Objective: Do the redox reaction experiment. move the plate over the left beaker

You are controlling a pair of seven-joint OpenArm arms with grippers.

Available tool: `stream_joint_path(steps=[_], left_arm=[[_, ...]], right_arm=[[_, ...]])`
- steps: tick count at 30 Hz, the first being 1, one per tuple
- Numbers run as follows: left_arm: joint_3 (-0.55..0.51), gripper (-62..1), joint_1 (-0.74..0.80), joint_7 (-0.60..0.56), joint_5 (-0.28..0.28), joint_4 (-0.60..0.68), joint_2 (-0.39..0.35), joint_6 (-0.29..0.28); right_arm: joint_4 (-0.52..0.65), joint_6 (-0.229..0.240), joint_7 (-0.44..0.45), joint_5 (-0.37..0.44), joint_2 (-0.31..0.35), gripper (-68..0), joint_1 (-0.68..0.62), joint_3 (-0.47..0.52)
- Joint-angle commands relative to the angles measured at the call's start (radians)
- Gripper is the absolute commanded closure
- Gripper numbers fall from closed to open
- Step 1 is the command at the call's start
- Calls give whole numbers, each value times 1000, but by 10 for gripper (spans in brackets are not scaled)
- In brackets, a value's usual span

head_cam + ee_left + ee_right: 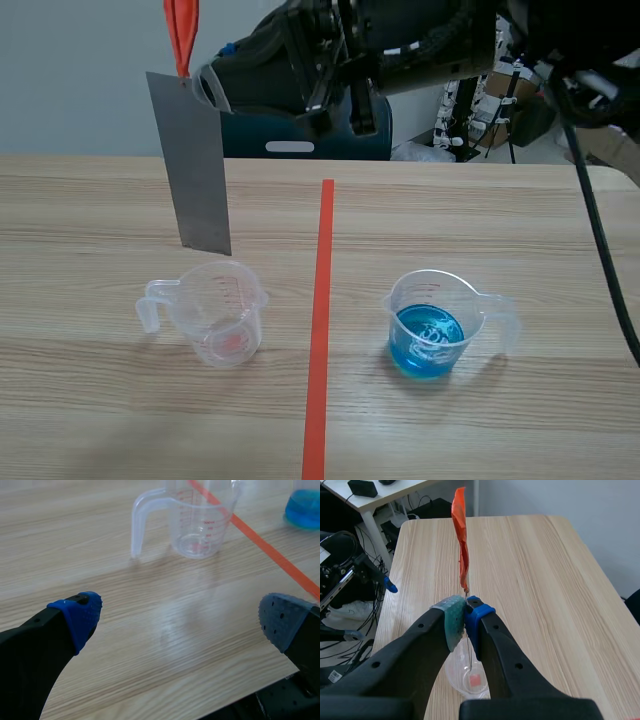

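A grey metal plate (197,165) with an orange-red strip (181,35) at its top hangs upright, its lower edge just above the far rim of the empty clear left beaker (215,312). My right arm (400,45) reaches across the top from the right. In the right wrist view my right gripper (465,611) is shut on the plate where the orange strip (461,540) starts, with the beaker (457,677) directly beneath. My left gripper (180,625) stands open low over the table, the empty beaker (200,525) ahead of it.
A second beaker (432,325) holding blue liquid stands right of the red tape line (322,330); it also shows as the blue beaker (304,510) in the left wrist view. Dark equipment and stands lie beyond the table's far edge.
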Motion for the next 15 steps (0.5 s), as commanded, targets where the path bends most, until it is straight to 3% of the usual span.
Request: stream_joint_path(steps=[1,8,11,15], left_arm=[[5,-623,-5,-114,-6,-42,0,-10],[10,-623,-55,-362,53,-230,31,-21],[10,-623,-66,-515,124,-286,33,-24],[10,-623,-77,-577,147,-341,42,-24]], right_arm=[[-12,-2,9,14,-13,-6,42,12],[-68,-4,-38,11,-69,-6,73,12],[-87,-4,-56,11,-88,-6,78,12],[-92,-4,-86,11,-105,-6,78,12]])
